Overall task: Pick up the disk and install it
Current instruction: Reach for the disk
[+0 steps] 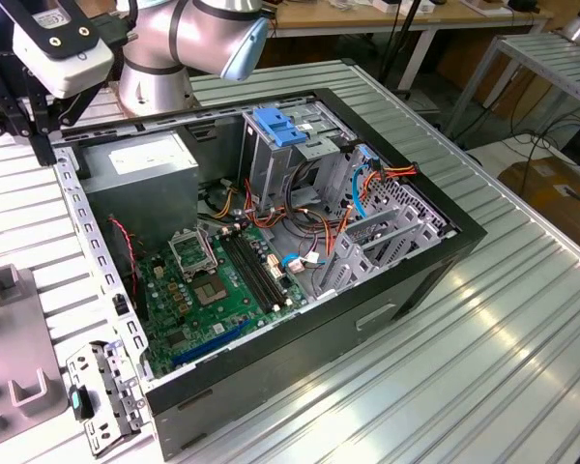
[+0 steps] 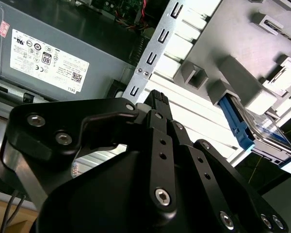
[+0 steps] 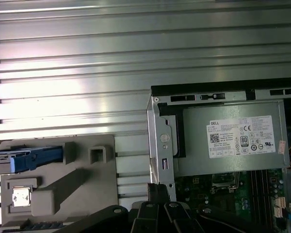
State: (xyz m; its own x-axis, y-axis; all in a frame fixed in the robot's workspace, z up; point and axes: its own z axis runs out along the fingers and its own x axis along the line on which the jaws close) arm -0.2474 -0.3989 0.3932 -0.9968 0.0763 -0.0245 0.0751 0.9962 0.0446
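The disk [image 3: 29,159], a dark drive in a bright blue carrier, rests at the edge of a grey holder block [image 3: 87,184] on the slatted table beside the open computer case [image 3: 160,145]. In the second wrist view the disk [image 2: 240,126] stands tilted in a slot of that block. My gripper [image 1: 24,116] hangs at the exterior view's upper left, over the case's rim near the power supply [image 3: 233,141]. It is well apart from the disk and holds nothing that I can see. Its black tip [image 2: 156,97] points down at the case's perforated rail.
The open case [image 1: 445,242] holds a motherboard [image 1: 213,290], bundled cables and a tall grey drive cage topped by a blue clip [image 1: 280,126]. A grey holder block [image 1: 14,329] and a loose metal bracket [image 1: 101,387] lie at the exterior view's lower left. Slatted table [image 1: 483,367] spreads on the right.
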